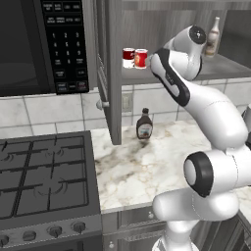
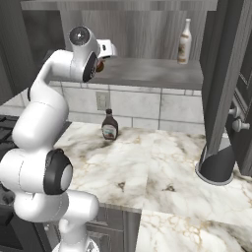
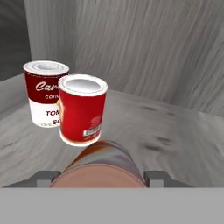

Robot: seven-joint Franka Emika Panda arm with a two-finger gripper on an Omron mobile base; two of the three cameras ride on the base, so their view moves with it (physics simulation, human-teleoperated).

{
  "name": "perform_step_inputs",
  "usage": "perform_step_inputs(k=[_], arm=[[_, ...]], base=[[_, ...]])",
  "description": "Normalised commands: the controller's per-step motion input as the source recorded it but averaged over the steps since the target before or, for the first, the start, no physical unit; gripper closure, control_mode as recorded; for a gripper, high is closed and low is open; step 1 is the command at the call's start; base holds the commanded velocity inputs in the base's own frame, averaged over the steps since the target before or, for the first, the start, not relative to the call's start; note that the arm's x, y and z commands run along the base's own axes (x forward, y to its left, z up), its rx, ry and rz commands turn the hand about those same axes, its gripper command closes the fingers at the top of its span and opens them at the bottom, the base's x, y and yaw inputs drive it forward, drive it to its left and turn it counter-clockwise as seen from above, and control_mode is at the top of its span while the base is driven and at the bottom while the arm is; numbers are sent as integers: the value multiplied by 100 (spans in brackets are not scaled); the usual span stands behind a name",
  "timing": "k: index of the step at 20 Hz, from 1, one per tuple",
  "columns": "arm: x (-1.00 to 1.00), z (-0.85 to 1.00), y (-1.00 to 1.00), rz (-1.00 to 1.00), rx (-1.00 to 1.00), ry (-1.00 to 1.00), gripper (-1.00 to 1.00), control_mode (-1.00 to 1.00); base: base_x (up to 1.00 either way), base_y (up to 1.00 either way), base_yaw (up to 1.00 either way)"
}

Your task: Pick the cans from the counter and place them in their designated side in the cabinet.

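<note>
Held can: a can with a pinkish-brown end and a streaky grey-and-orange side sits nearest the lens in the hand view, lying between the two dark fingertips [image 3: 158,178].
Claw: the claw [image 3: 101,178] is closed around that can, above the cabinet shelf; in the right base view it reaches into the cabinet at the shelf's left end [image 2: 101,63].
Cabinet: grey wood-grain wall cabinet [image 1: 171,29] with a flat grey shelf, doors standing open.
Shelf contents, left: a bright red can [image 3: 82,108] stands upright just beyond the held can; a half-white, half-dark-red can [image 3: 43,92] stands just beside it, farther left.
Shelf contents, right: a pale bottle [image 2: 184,42] stands upright, far right, well apart from the cans.
Surface: pale marble surface [image 2: 162,167] carries a brown sauce bottle [image 2: 109,125] near the tiled wall.
</note>
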Motion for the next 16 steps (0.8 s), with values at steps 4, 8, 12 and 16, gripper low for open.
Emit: perform_step_inputs(k=[4, 8, 12, 16], arm=[[17, -19, -4, 1, -3, 6, 100, -100], [15, -22, -6, 1, -3, 5, 100, -100], [11, -27, -1, 1, -5, 4, 100, -100], [13, -28, 0, 1, -5, 3, -100, -100]], base=[[0, 0, 0], [0, 0, 0], [0, 0, 0], [0, 0, 0]])
